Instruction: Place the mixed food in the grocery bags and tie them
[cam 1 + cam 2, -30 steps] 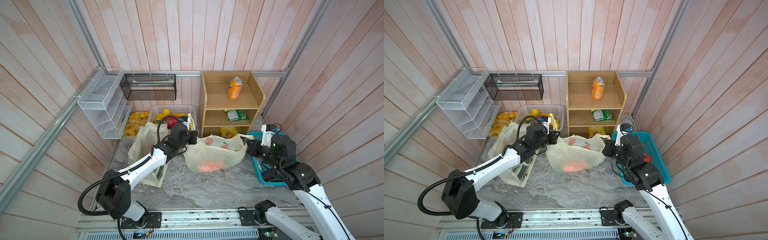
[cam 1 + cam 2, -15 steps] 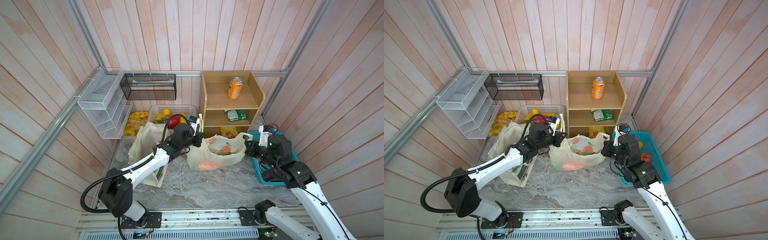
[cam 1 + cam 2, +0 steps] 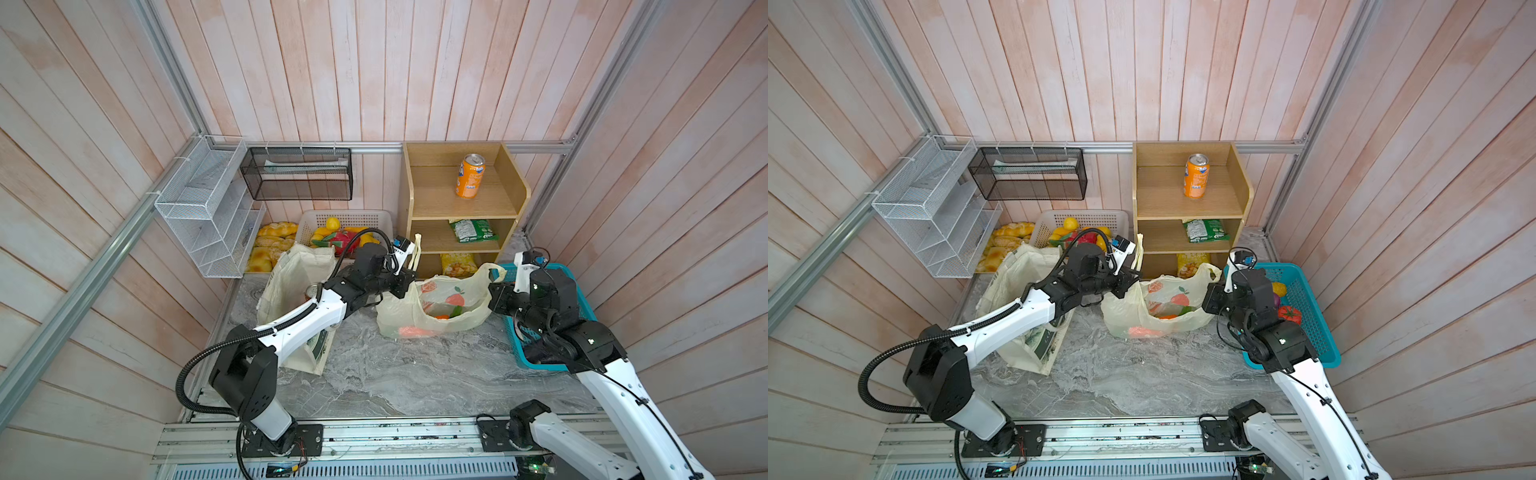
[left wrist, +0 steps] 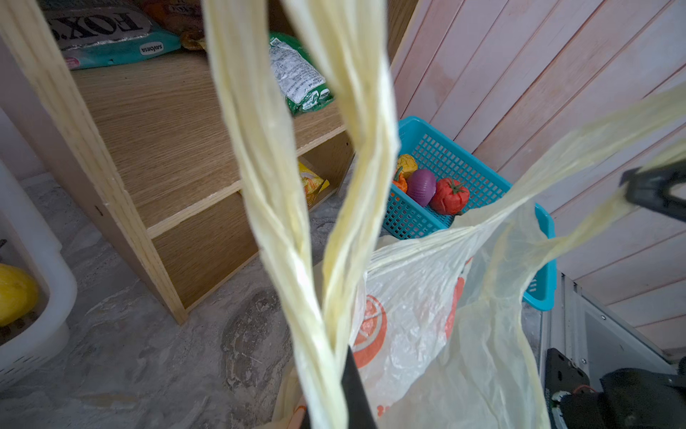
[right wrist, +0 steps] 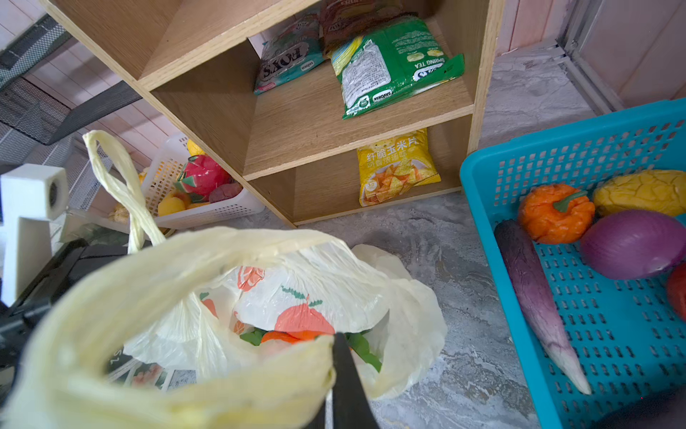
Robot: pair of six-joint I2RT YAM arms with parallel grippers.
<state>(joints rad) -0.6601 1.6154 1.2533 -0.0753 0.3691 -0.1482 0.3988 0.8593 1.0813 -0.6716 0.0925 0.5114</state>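
Currently in hand: tying the thin pale-yellow plastic bag printed with oranges (image 3: 436, 309); orange toy carrots (image 5: 289, 336) lie inside.
Bag position: centre, just right of the boxy cream canvas tote (image 3: 291, 278).
My left claw (image 3: 408, 274): clamped together on the bag's left handle.
My right claw (image 3: 493, 282): closed on the right handle.
Next move: I judge, cross the handles, then knot.

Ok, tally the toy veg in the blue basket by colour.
Purple: 3, two eggplants and onion
Orange: 1, pumpkin
Yellow: 1, lumpy piece
Red: 1, tomato
Total: at least 6 in the blue basket
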